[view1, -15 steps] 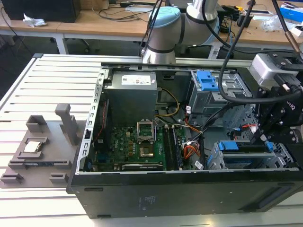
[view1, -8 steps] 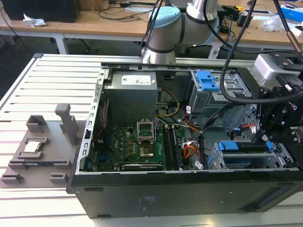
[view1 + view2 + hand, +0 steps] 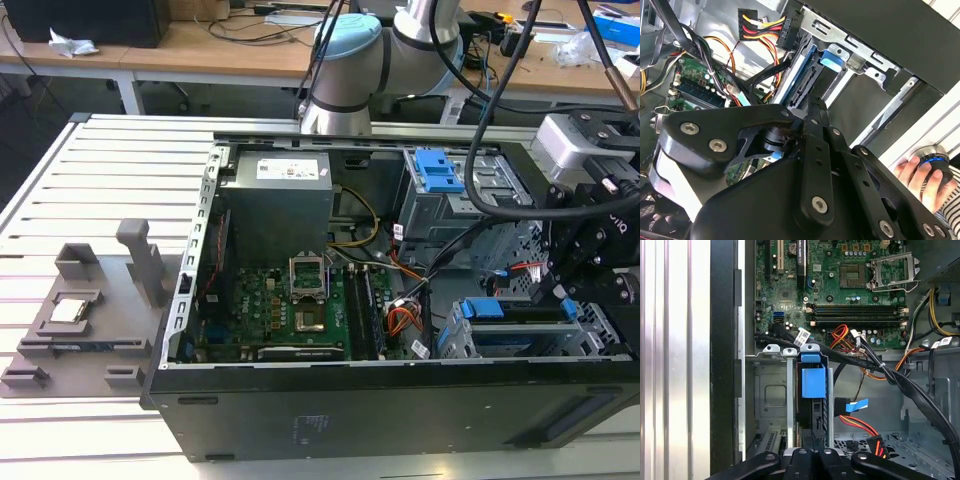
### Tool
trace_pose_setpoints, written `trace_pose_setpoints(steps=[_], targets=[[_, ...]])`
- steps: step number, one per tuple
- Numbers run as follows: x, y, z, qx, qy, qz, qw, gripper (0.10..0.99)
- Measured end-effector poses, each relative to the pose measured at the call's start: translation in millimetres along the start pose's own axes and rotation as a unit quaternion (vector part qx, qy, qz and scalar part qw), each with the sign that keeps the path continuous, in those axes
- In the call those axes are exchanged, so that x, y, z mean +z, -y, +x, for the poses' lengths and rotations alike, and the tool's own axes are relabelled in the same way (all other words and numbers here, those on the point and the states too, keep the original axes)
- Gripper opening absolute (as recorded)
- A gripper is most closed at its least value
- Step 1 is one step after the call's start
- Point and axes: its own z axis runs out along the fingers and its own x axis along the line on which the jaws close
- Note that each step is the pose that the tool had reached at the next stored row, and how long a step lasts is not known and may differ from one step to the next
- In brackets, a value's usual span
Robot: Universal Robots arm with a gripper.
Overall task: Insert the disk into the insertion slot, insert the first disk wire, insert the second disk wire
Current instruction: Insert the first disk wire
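Note:
The disk, in its bright blue carrier, sits on edge inside the insertion slot, the low silver cage at the case's near corner on the exterior view's right. My gripper hangs right over the disk's exposed connector end with its fingers drawn together and nothing visible between them. In the exterior view the gripper is just above the disk. A loose red, yellow and black power wire and a black plug with a short blue tab lie beside the cage, neither plugged into the disk.
A taller grey cage with a blue bracket stands behind the slot. Thick black cable bundles cross between the motherboard and the cages. A person's hand rests on a knob outside the case wall. A grey parts fixture sits at the exterior view's left.

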Motion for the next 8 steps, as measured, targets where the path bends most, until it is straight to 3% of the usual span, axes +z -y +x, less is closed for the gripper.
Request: trace_pose_setpoints(steps=[3,4,5,8], targets=[[0.0,0.0,0.0,0.0,0.0,0.0,1.0,0.294],[0.0,0.0,0.0,0.0,-0.0001,0.0,1.0,0.294],[0.0,0.0,0.0,0.0,-0.0001,0.0,1.0,0.361],[0.0,0.0,-2.2,0.0,-0.0001,0.0,1.0,0.361]])
